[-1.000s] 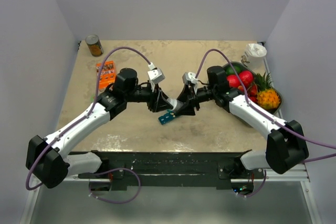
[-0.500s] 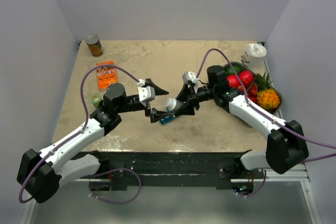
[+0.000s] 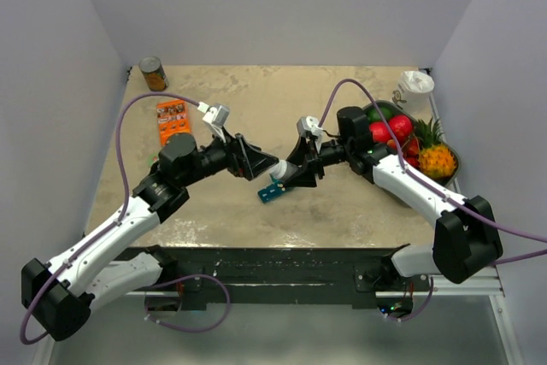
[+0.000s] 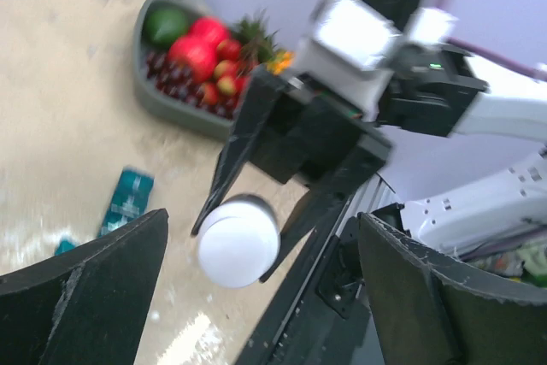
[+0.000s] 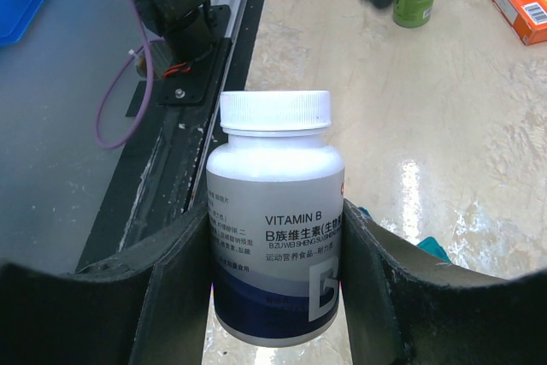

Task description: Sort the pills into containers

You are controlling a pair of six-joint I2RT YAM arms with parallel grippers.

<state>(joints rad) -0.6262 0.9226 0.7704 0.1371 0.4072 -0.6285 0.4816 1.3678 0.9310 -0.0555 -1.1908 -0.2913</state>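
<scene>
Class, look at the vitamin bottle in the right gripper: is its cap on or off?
On. The white cap sits squarely on the vitamin bottle, held in the right gripper.

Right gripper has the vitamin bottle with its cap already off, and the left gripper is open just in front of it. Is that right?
Not quite. The white cap is still on the vitamin bottle, as the right wrist view shows. The rest holds: the right gripper has the bottle, and the left gripper is open just in front of it.
</scene>
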